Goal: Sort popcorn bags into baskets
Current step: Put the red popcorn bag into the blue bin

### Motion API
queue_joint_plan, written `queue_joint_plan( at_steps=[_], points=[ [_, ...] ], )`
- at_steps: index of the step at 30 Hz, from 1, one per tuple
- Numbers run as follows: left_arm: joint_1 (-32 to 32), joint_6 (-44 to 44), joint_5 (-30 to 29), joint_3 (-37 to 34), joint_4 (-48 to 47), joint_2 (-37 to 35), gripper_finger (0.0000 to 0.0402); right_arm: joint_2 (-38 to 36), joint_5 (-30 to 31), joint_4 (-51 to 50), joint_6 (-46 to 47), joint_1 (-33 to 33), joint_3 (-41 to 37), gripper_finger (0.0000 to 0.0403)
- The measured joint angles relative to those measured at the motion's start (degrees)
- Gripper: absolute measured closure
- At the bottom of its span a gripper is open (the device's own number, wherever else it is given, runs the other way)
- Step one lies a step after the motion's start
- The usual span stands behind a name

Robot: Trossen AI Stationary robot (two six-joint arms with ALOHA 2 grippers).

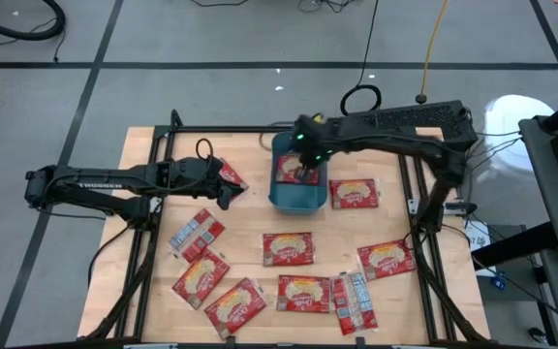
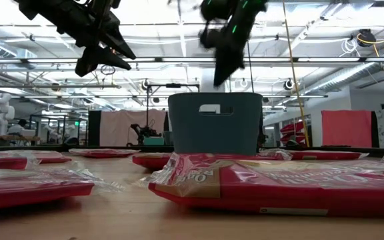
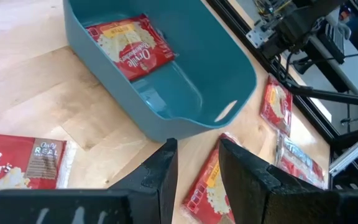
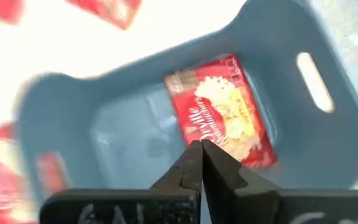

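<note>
A teal basket (image 1: pixel 290 197) sits at the table's twelve o'clock side with one popcorn bag (image 1: pixel 291 169) lying inside it. The right gripper (image 1: pixel 307 170) hangs over the basket. The left gripper (image 1: pixel 229 184) is at nine o'clock from the basket, a red packet (image 1: pixel 232 177) at its tip. At three o'clock from the basket, a bag (image 1: pixel 354 194) lies just beside it. Other bags (image 1: pixel 288 248) are scattered toward six o'clock on the wooden table (image 1: pixel 250 221).
</note>
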Motion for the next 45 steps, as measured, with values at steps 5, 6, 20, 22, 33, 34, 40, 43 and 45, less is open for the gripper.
queue_joint_plan(
  at_steps=[5,6,20,22,33,34,40,43,45],
  points=[
    [0.04,0.07,-2.26,0.00,-0.03,0.00,0.0282,-8.48,0.11,-2.63,16.29,1.28,-1.04,0.0403],
    [0.04,-0.07,-2.45,0.00,-0.12,0.00,0.0282,-10.27,0.04,-2.66,19.29,1.39,-1.95,0.0403],
    [-0.46,-22.08,-2.24,0.04,-21.02,0.02,0.0236,-32.85,0.02,8.46,39.29,6.00,-25.36,0.0403],
    [-0.11,-24.42,-2.41,0.04,-22.92,0.21,0.0203,-35.07,-0.14,10.97,41.13,6.05,-28.27,0.0403],
    [5.31,-37.55,2.96,-2.32,-18.91,14.31,0.0055,-38.39,-7.44,14.53,36.04,6.02,-33.54,0.0403],
    [5.79,-38.44,3.46,-2.38,-17.59,15.87,0.0055,-38.39,-7.95,14.74,34.85,5.98,-33.54,0.0403],
    [7.81,-41.84,3.91,-2.45,-10.38,22.90,0.0091,-38.42,-12.39,16.60,25.68,4.26,-33.54,0.0403],
    [8.09,-44.35,4.14,-2.45,-10.71,25.07,0.0121,-38.42,-15.24,16.63,21.46,2.62,-33.54,0.0403],
    [8.09,-44.95,4.32,-2.45,-11.26,26.01,0.0141,-38.42,-16.29,16.63,18.51,1.56,-33.54,0.0403]
  ],
)
